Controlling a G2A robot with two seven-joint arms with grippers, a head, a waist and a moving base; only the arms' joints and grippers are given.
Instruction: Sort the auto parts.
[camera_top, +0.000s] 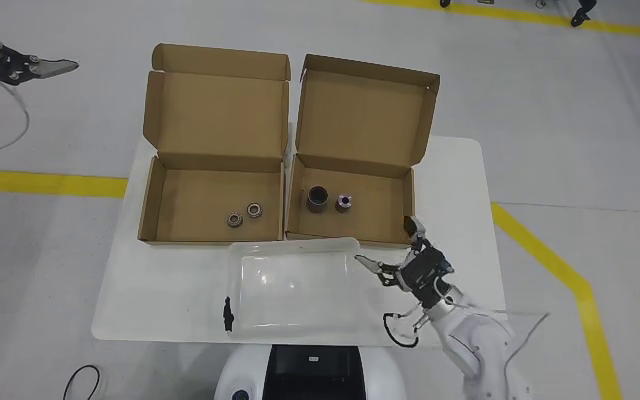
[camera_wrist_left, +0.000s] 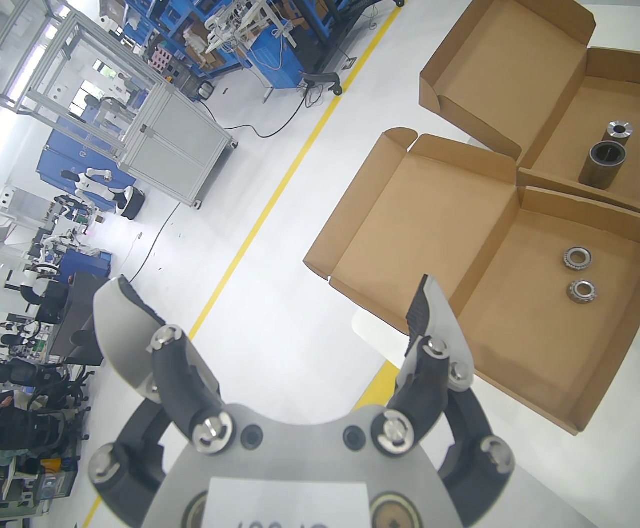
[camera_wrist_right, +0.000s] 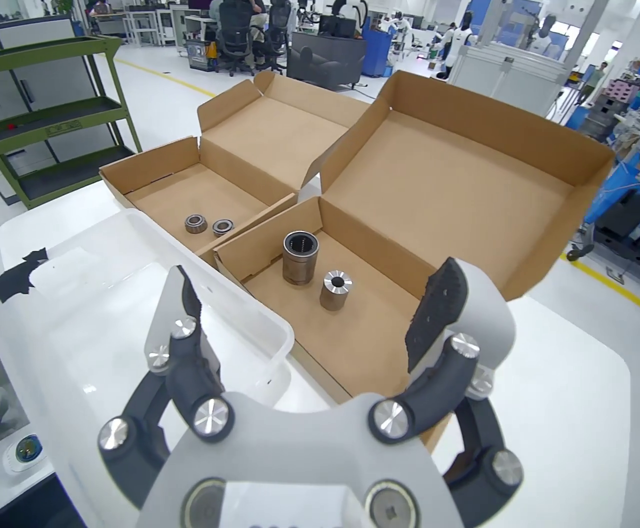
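At lower right, the right gripper (camera_top: 388, 245) hovered wide open and empty by the clear tray (camera_top: 240, 262). Beyond it, two bearings (camera_top: 254, 210) lay in the left box (camera_top: 150, 200) and two cylinders (camera_top: 317, 196) stood in the right box (camera_top: 380, 215). At upper left, the left gripper (camera_top: 40, 68) gaped empty.

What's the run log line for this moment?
left tool open, off table; right tool open, by bin; two bearings in left box; two cylinders in right box

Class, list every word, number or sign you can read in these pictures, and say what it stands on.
No text can be read.
The white label on the left gripper: print cut off at the picture's edge.
The tag on the green shelf: too small to read.
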